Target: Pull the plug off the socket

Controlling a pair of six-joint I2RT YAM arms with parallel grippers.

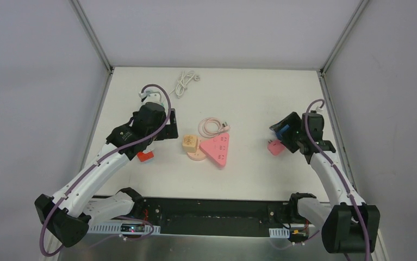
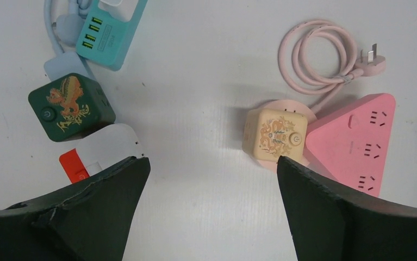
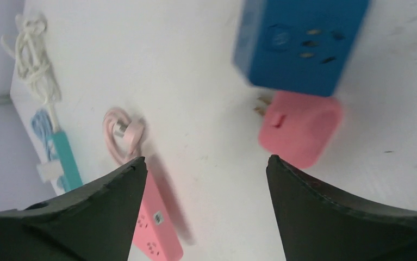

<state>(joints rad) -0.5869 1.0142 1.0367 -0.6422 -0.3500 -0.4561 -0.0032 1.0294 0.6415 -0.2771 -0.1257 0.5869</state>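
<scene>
Right gripper (image 3: 206, 163) jaws spread, holding nothing. Pink plug (image 3: 299, 129) lies on table (image 3: 195, 81) at one o'clock, prongs bare, just beside blue socket (image 3: 298, 43) — pull looks done. Left gripper (image 2: 211, 163) wide, empty. Next: likely another grasp.

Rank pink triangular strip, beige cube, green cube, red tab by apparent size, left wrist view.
1. pink triangular strip, largest even with one corner hidden
2. green cube
3. beige cube
4. red tab, partly hidden
</scene>
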